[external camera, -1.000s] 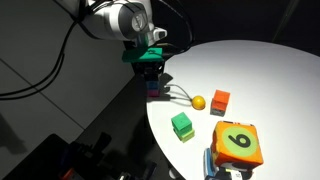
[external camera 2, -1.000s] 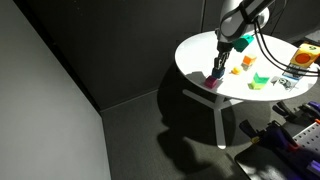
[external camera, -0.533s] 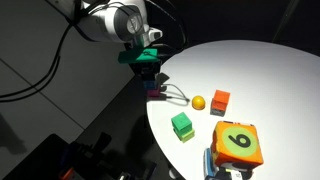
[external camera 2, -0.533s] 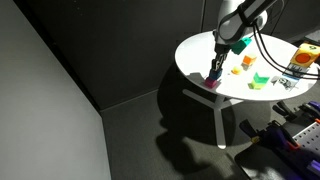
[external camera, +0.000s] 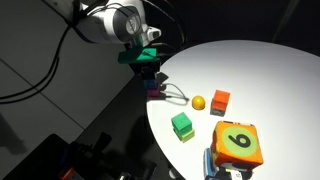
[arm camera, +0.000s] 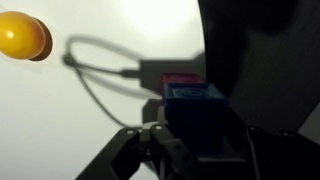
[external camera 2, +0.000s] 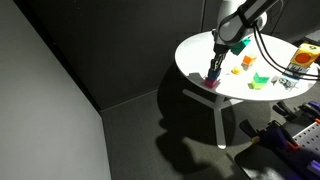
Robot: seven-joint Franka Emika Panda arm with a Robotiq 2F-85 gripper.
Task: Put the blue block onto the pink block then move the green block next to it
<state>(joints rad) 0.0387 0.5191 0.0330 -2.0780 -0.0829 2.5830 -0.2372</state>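
wrist view: gripper (arm camera: 198,138) clenched on the blue block (arm camera: 195,100), on or just above the pink block (arm camera: 180,79), contact unclear, at the table's (external camera: 262,70) edge. stacking step in hand; next likely calls for release, then fetching the green block (external camera: 182,125).

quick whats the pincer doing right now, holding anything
Pincer: closed on the blue block, held directly over the pink block; whether the two blocks touch cannot be told.
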